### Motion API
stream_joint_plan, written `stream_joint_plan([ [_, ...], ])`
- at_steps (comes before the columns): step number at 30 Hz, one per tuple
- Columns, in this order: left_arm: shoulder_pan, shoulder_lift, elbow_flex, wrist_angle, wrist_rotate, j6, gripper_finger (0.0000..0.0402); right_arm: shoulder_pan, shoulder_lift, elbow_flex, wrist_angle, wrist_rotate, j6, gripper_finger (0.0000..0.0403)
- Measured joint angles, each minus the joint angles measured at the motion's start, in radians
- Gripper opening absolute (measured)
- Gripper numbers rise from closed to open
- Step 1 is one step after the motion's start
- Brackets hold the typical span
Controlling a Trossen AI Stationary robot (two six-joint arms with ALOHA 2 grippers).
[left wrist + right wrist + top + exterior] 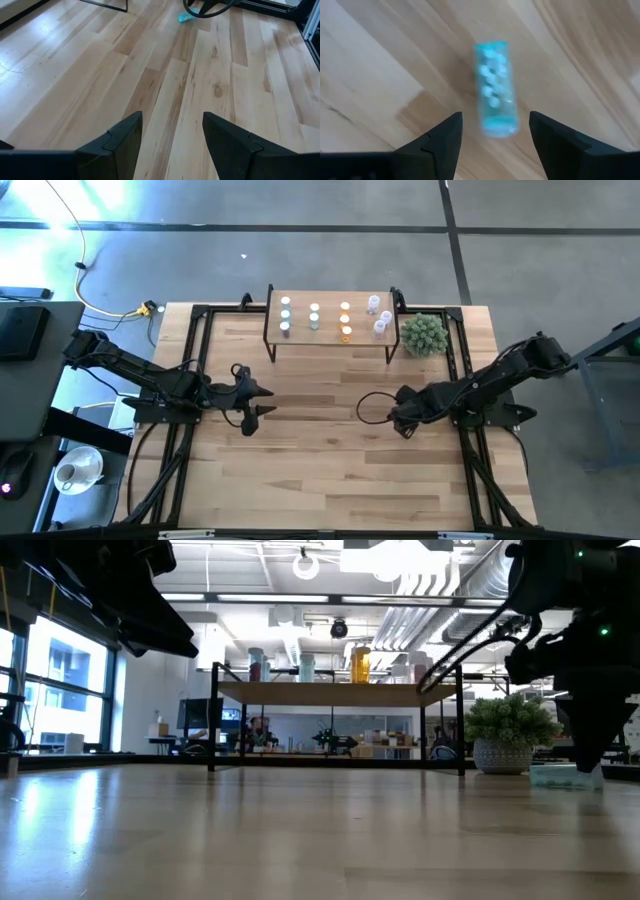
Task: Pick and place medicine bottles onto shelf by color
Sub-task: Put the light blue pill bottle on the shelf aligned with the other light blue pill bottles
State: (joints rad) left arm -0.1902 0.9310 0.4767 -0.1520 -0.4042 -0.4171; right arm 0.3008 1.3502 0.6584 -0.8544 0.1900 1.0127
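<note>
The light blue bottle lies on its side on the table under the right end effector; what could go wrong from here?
1. The light blue bottle lies flat between the open fingers of the right end effector; being round, it may roll away when touched.
2. The shelf already holds several bottles close together; placing another could knock one over.
3. The plant beside the shelf might obstruct the arm.

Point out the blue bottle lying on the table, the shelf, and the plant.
blue bottle (494, 90), right wrist view, middle of its body.
shelf (328, 341), high view, bare front edge of the board.
plant (423, 333), high view, leafy top.
</note>
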Motion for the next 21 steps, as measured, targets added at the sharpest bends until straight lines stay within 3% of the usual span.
stream_joint_plan([
  [10,0.000,0.000,0.000,0.000,0.000,0.000,0.0200,-0.034,0.000,-0.001,0.024,0.045,-0.052,0.0223],
  [21,0.000,0.000,0.000,0.000,0.000,0.000,0.0200,-0.064,0.076,-0.001,0.054,-0.009,-0.079,0.0223],
])
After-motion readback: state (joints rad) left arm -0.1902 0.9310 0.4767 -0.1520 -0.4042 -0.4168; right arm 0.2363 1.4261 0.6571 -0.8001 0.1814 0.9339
